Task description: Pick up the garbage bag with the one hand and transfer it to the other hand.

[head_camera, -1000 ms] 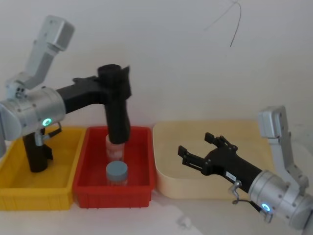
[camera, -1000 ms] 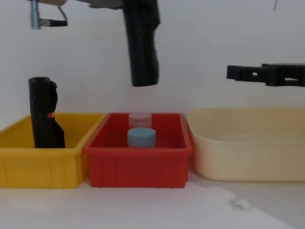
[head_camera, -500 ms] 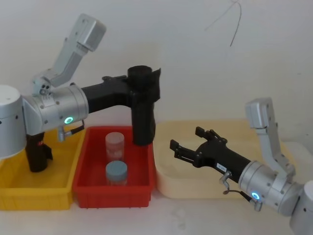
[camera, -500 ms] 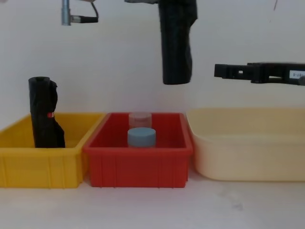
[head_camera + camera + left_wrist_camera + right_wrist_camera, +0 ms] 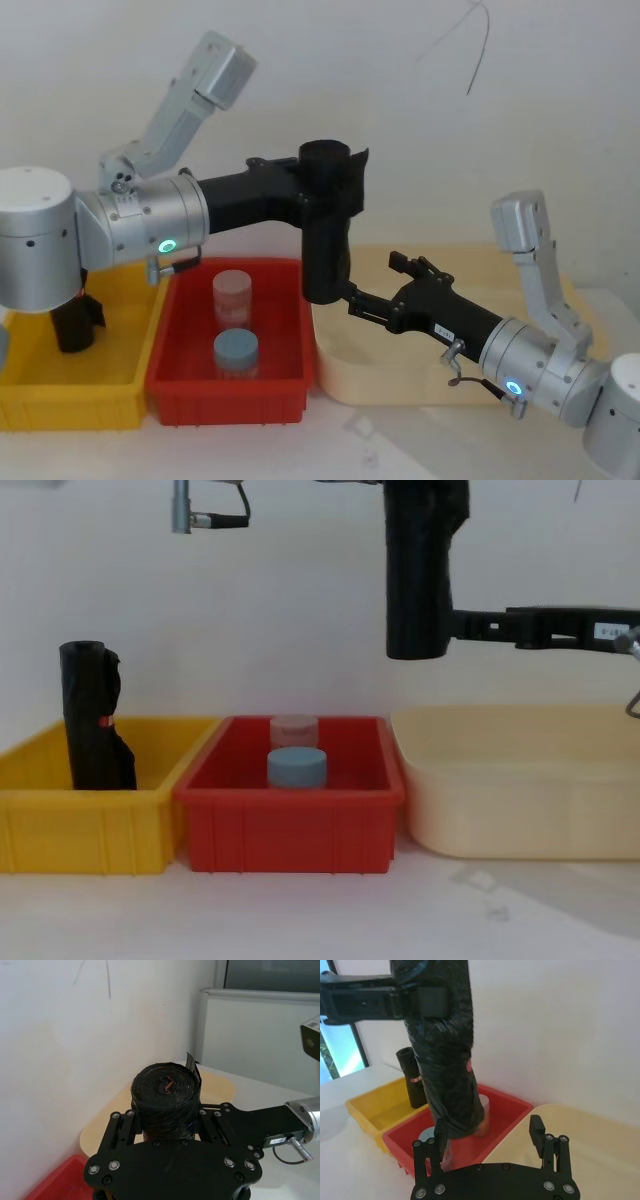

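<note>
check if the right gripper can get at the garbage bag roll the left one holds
Probably yes: the right gripper is open with its fingers beside the bare lower end of the garbage bag roll; the left gripper clamps only its top.

Chest view's top edge cuts off the garbage bag roll [image 5: 420, 570], which covers the right gripper's [image 5: 460, 627] jaw tips.

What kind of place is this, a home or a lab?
Probably a robotics lab bench: the left gripper holds a garbage bag roll beside the open right gripper, with a yellow bin, red bin and beige tub on the table.
</note>
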Action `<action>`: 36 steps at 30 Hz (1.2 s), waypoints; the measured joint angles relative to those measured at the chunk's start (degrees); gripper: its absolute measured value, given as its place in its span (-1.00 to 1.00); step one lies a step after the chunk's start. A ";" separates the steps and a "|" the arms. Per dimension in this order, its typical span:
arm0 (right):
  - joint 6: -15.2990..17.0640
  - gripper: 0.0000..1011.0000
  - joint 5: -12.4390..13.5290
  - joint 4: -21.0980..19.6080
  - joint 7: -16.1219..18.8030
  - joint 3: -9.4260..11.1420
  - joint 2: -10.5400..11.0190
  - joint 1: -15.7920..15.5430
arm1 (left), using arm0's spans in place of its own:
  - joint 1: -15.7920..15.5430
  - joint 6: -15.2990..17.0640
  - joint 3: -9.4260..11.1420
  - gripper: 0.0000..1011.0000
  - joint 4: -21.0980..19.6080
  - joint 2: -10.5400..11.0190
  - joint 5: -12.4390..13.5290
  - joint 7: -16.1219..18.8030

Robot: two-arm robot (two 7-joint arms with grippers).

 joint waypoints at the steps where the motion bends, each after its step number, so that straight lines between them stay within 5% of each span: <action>1: -0.05 0.98 0.08 0.11 0.11 -0.04 0.02 0.10 | -0.22 -0.29 0.32 -0.03 0.34 -0.13 0.03 -0.35; 21: -0.42 0.98 4.06 1.24 5.15 -0.19 1.88 0.70 | -2.22 -4.01 3.89 -0.03 2.78 -1.25 0.21 -4.27; 36: -0.69 0.98 7.58 0.98 9.07 -0.41 2.38 0.92 | -2.16 -2.79 3.89 -0.03 2.91 -1.66 -2.76 -5.30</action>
